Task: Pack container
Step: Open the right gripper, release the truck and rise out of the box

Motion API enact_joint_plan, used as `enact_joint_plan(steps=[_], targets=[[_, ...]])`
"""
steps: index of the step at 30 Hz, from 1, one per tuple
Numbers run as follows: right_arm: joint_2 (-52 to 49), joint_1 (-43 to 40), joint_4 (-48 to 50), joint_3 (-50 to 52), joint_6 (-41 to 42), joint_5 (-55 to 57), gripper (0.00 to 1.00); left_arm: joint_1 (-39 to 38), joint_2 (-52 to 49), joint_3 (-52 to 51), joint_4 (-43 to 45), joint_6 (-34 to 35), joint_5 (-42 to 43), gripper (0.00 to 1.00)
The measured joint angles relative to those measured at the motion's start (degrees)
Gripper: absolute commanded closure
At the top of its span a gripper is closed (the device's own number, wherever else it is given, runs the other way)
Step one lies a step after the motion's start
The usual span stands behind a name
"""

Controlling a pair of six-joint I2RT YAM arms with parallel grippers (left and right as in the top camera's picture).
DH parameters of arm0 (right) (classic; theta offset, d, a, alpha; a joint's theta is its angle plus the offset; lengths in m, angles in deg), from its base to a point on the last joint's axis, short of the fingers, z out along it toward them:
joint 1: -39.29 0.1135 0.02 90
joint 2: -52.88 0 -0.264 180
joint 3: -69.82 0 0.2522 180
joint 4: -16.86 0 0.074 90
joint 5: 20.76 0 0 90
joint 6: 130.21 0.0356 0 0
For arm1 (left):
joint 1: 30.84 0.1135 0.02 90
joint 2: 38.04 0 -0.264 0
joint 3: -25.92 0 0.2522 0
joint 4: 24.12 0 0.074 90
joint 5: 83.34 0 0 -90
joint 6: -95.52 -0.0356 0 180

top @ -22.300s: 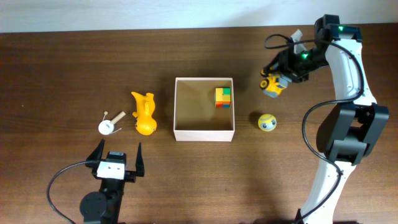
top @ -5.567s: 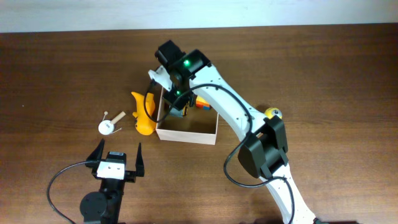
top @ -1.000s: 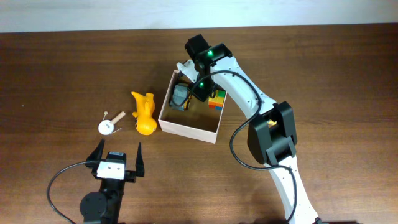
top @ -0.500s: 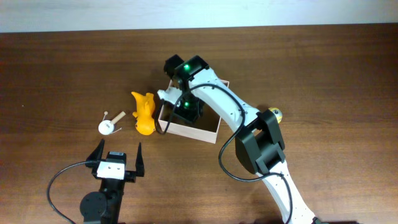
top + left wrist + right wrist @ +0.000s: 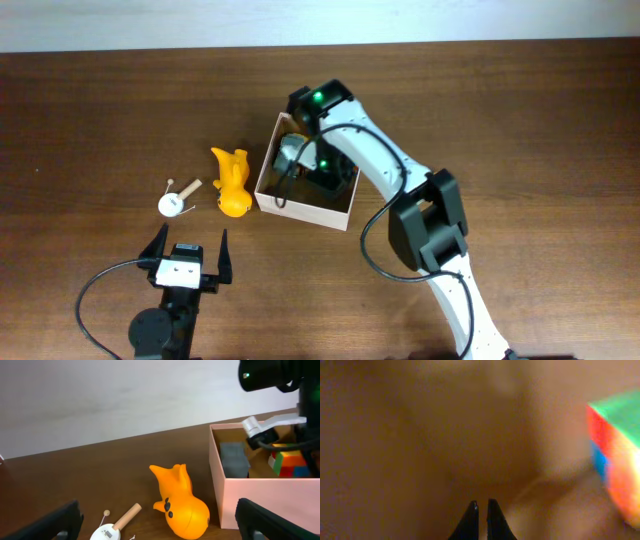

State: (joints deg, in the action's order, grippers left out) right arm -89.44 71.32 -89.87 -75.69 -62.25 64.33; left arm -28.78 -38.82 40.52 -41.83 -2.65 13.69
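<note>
The container point(image 5: 268, 200) is a shallow white-walled box with a tan inside, lying askew at mid-table; it also appears at the right of the left wrist view point(image 5: 260, 497). My right gripper point(image 5: 320, 180) reaches down inside it, shut on nothing, its tips point(image 5: 480, 506) close to the tan floor. A multicoloured cube point(image 5: 620, 460) lies just to its right, also visible from the left wrist point(image 5: 287, 462). A grey toy point(image 5: 290, 152) rests in the box's far-left corner. My left gripper point(image 5: 188, 250) stands open near the front edge, well apart from the box.
An orange animal toy point(image 5: 232, 183) lies just left of the container, touching or almost touching its wall. A small white toy with a wooden handle point(image 5: 175, 200) lies further left. A pale wall runs along the table's far edge.
My right arm has moved left and down into the box, and its jaws have closed fully. The box has shifted slightly. The left arm has not moved.
</note>
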Motion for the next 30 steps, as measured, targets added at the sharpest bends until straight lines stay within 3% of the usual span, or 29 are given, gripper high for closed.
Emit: enact_joint_plan(steps=[19, 26, 30], targets=[[-0.04, -5.07, 1.27, -0.42, 2.54, 10.03, 0.96, 0.00, 0.00, 0.00, 0.02, 0.00, 0.00, 0.01], [-0.17, -1.64, 0.96, -9.46, 4.15, 7.37, 0.96, 0.00, 0.00, 0.00, 0.00, 0.00, 0.02, 0.01], [-0.35, -0.13, -1.64, -19.78, 8.72, 6.29, 0.80, 0.00, 0.00, 0.00, 0.00, 0.00, 0.00, 0.01]])
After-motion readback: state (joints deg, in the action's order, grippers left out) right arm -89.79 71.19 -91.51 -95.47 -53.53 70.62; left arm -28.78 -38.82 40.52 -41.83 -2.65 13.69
